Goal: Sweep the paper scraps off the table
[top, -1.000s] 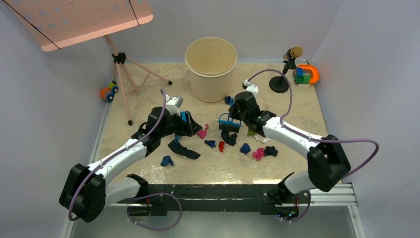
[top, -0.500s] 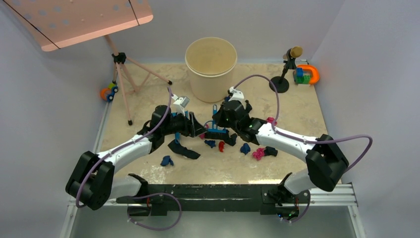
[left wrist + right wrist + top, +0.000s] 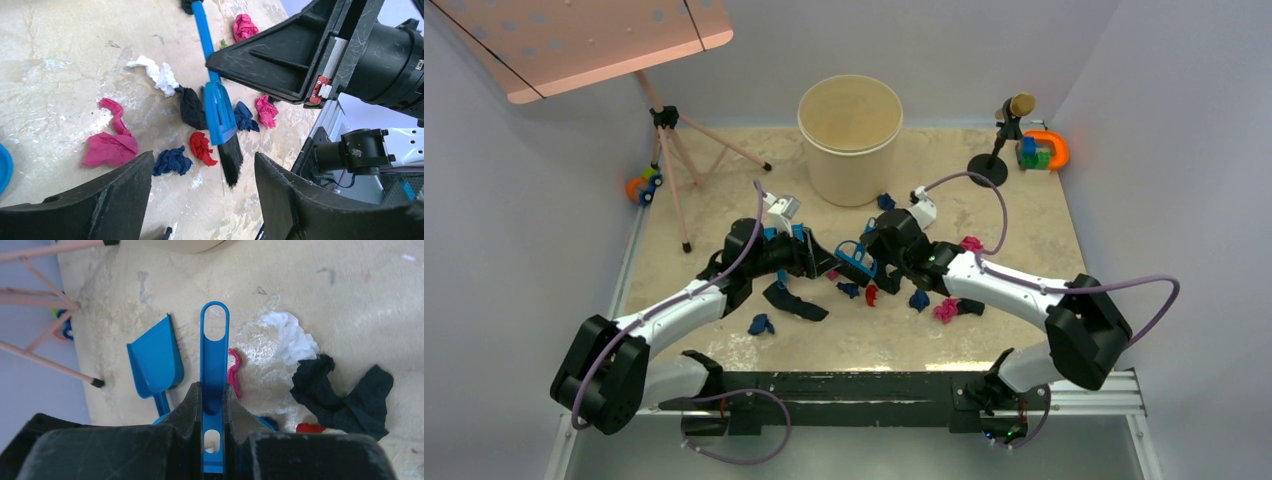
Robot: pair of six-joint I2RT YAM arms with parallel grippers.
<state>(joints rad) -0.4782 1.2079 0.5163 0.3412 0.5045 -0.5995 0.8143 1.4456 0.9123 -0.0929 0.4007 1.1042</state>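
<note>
Rail (image 3: 854, 388): black, across the near edge of the desk (image 3: 1044, 230), closest to you.
Scraps (image 3: 918, 299): scattered mid-desk, most of them between your two arms. A blue scrap (image 3: 760, 324) lies apart at the near left. A pink scrap (image 3: 945, 311) touches a black one beside the right forearm.
Left fingers (image 3: 819, 260): spread wide with nothing between them (the left wrist view looks straight through the gap), pointing at the cluster.
Through that gap: a red scrap (image 3: 202, 148) and a dark blue one lie side by side. A larger pink one lies to their left and a white scrap (image 3: 155, 72) lies farther off.
Right fingers (image 3: 200, 396): clamped on the brush (image 3: 220, 107) by its blue handle.
Brush: tilted, black bristles low and just beside the red scrap, with a black scrap (image 3: 191, 107) against its blue head. You cannot tell whether the bristles press on the desk.
Dustpan (image 3: 155, 362): blue, just left of the brush handle in the right wrist view, not touching it.
Bucket (image 3: 851, 125): cream, upright, beyond both sets of fingers. A far scrap (image 3: 885, 201), blue, sits near its base.
Far edge: a pink stand (image 3: 674, 150) at your far left and colourful toys (image 3: 1042, 150) in the far right corner.
</note>
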